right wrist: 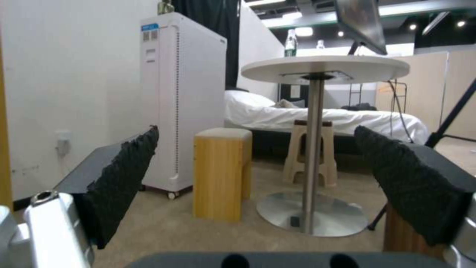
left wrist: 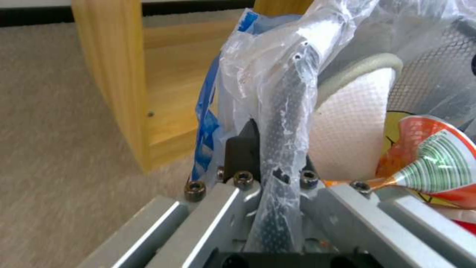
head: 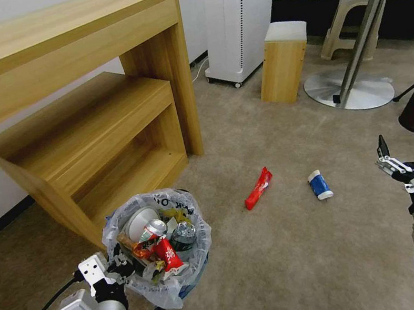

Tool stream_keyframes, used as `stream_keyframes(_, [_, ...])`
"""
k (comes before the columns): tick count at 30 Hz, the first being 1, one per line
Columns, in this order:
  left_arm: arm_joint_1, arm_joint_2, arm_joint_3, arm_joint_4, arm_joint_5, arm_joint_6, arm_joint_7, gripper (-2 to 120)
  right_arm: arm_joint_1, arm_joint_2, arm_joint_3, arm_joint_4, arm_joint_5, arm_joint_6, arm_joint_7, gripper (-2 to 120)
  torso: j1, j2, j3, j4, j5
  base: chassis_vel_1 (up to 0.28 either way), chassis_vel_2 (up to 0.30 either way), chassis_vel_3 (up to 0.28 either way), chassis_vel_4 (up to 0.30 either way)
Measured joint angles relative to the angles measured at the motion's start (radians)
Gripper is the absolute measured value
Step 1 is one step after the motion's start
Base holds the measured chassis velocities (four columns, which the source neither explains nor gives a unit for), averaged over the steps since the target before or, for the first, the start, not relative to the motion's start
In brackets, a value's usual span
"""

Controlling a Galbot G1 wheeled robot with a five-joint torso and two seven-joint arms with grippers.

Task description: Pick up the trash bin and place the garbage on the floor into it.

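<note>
Left gripper (head: pixel 113 265): we are clenching its fingers on the trash bin (head: pixel 194 280) rim, holding it still.
Right gripper (head: pixel 410 154): fingers released, ready.
Floor (head: pixel 289 258): red wrapper (head: pixel 258 187), paper cup (head: pixel 319 184).

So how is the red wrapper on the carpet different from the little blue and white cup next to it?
The red wrapper is long, flat and thin; the blue-white cup is short and round. The wrapper lies nearer the trash bin; the cup lies nearer the right tool. Both lie on the floor, outside the bin.
</note>
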State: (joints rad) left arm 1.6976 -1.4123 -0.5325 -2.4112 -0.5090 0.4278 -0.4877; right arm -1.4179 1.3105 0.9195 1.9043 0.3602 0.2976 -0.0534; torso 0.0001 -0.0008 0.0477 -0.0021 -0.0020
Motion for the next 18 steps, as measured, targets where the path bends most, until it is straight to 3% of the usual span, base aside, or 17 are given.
stream_keyframes(12, [0.007, -0.002, 0.003, -0.004, 0.009, -0.002, 0.0, 0, 0.006, -0.003, -0.019, -0.001, 0.003, 0.002, 0.032, 100, 0.0, 0.0, 0.001, 0.0001, 0.0001, -0.219, 0.223, 0.22, -0.213])
stream_keyframes(18, [0.017, 0.001, -0.002, -0.011, 0.01, -0.002, 0.001, 0, 0.01, -0.011, -0.046, -0.012, -0.033, -0.07, 0.094, 100, 0.0, 0.0, 0.0, 0.0001, 0.0, -0.018, 0.012, 0.021, -0.02])
